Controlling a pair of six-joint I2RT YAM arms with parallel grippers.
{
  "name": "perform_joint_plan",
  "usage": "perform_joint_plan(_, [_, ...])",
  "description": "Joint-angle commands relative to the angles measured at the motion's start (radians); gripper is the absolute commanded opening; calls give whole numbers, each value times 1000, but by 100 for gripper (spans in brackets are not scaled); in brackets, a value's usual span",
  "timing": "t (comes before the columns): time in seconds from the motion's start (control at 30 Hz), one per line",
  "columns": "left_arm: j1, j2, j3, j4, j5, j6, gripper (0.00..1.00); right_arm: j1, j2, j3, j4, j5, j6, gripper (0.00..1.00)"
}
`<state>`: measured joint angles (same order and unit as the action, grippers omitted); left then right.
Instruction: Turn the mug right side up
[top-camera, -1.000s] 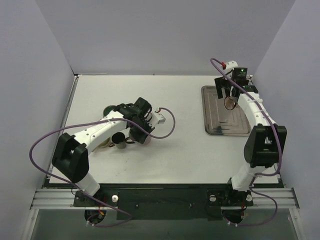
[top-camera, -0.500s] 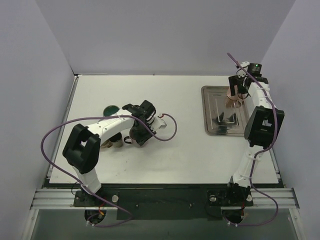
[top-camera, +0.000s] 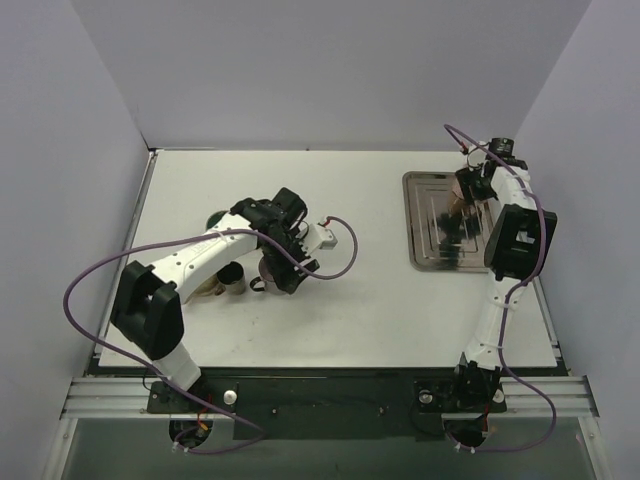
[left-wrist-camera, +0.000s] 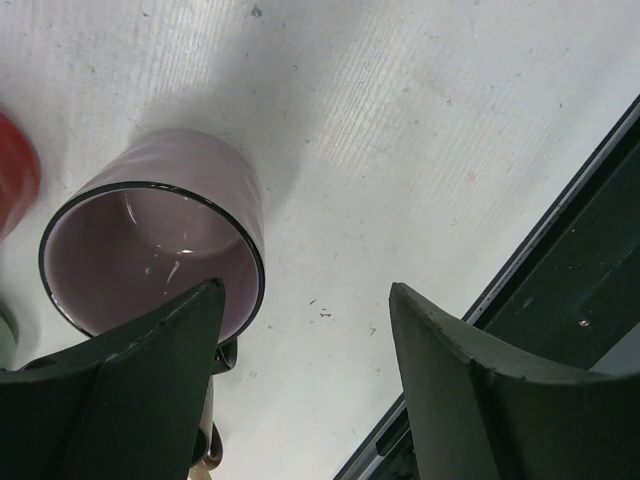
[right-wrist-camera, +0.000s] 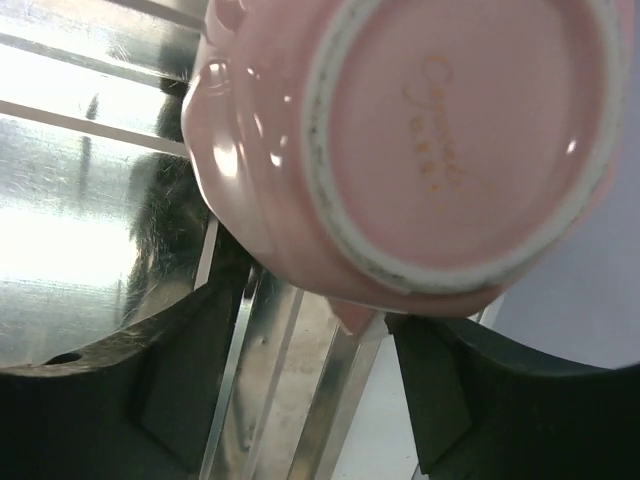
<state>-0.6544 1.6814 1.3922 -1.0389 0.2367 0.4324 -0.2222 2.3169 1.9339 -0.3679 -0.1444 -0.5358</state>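
Note:
A pink mug (right-wrist-camera: 440, 130) is upside down over the metal tray (right-wrist-camera: 90, 180), its base toward the right wrist camera. My right gripper (right-wrist-camera: 315, 310) has its fingers at the mug's near edge; in the top view they are at the tray's far edge (top-camera: 459, 198). A purple mug (left-wrist-camera: 150, 230) stands upright on the table, its mouth facing up. My left gripper (left-wrist-camera: 305, 290) is open just beside it, the left finger (left-wrist-camera: 150, 360) overlapping its rim and nothing between the jaws. From above, this mug (top-camera: 272, 270) sits under the left wrist.
A red object (left-wrist-camera: 15, 170) lies at the left edge of the left wrist view. A green dish (top-camera: 218, 218) and a dark cup (top-camera: 236, 280) sit by the left arm. The tray (top-camera: 430, 240) lies at the right, close to the side wall.
My left gripper has opened and let go of the purple mug. My right gripper has narrowed its jaws by the pink mug at the tray's far edge.

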Motion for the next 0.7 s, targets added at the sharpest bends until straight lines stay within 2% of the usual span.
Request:
perform_joint_plan(0.0, [2,-48,51,-26,21,19,77,-3,27,83,-42,32,-32,52])
perform_joint_plan(0.03, [2,-48,53,-29,23,16,77,-5,32,103,-40,35,-29,44])
perform_joint_plan(0.07, [2,-46,54,-30,21,12,77,-5,38,109,-39,32,-27,42])
perform_joint_plan(0.13, [2,-48,53,-32,23,11,77,-3,41,115,-31,22,-24,31])
perform_joint_plan(0.17, [2,-51,53,-30,19,11,77,-3,41,116,-29,22,-24,22])
perform_joint_plan(0.2, [2,-52,53,-32,19,11,77,-3,41,112,-26,16,-24,2])
perform_joint_plan(0.33, [4,-78,53,-35,29,11,77,0,3,70,-8,-1,2,0])
perform_joint_plan(0.43, [9,-120,51,-26,36,11,78,1,-112,-34,84,-32,81,0])
perform_joint_plan(0.57, [15,-178,47,37,-7,-15,79,10,-325,-263,413,-92,268,0])
perform_joint_plan(0.67, [25,-213,59,91,4,-49,81,36,-454,-406,567,-121,431,0])
